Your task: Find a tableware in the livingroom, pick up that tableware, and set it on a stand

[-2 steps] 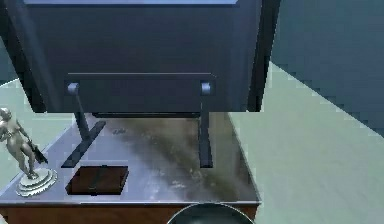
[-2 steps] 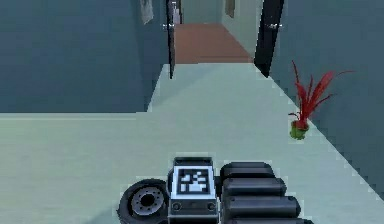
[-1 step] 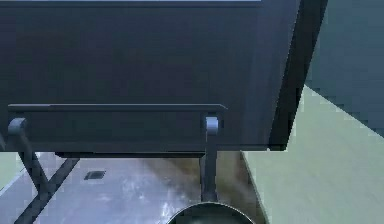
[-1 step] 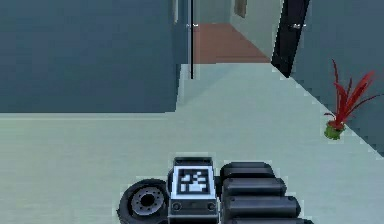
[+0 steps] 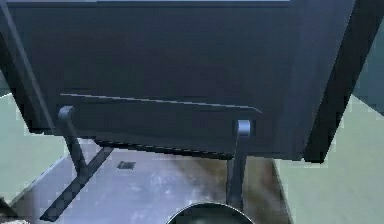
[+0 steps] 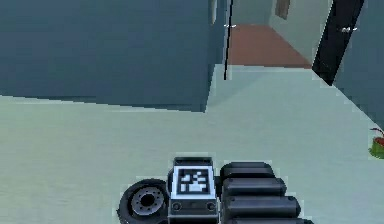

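We see a big dark television [image 5: 170, 75] in the forward view, standing on two thin legs [image 5: 75, 150] on a mottled pale grey counter, brown toward the right. At the bottom edge, just beside the leg on the view's right, sits a dark round thing [image 5: 205, 213] with a paler rim, cut off by the edge; we cannot tell whether it rests on the counter.

In the arm side view the arm [image 6: 255, 195] shows as a dark ribbed block at the bottom edge. A white marked square [image 6: 193, 182] is at its left, and the hand [image 6: 145, 200] is a dark round body left of that. We cannot make out its fingers, so we cannot tell how they stand or whether the hand holds anything. Beyond lie a pale floor [image 6: 150, 130], a blue-grey wall [image 6: 100, 50] and a dark door [image 6: 335, 40].
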Motion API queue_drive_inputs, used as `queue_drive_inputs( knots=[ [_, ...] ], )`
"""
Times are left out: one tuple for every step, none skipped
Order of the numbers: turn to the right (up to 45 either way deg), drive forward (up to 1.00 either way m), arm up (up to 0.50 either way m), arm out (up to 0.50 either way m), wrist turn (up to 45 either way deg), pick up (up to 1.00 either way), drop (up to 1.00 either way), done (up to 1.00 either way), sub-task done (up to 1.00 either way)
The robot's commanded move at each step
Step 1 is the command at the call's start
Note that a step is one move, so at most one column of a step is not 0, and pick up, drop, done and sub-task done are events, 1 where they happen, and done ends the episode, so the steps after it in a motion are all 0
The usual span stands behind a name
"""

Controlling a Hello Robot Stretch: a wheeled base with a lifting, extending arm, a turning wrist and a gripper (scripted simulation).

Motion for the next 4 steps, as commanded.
queue_drive_inputs(
  knots=[
    [6.0,0.00,0.00,0.00,0.0,0.00,0.00,0.00,0.00],
    [-9.0,0.00,0.00,0.00,0.0,0.00,0.00,0.00,0.00],
    [9.0,0.00,0.00,0.00,0.0,0.00,0.00,0.00,0.00],
    [-15.0,0.00,0.00,0.00,0.0,0.00,0.00,0.00,0.00]
  ],
)
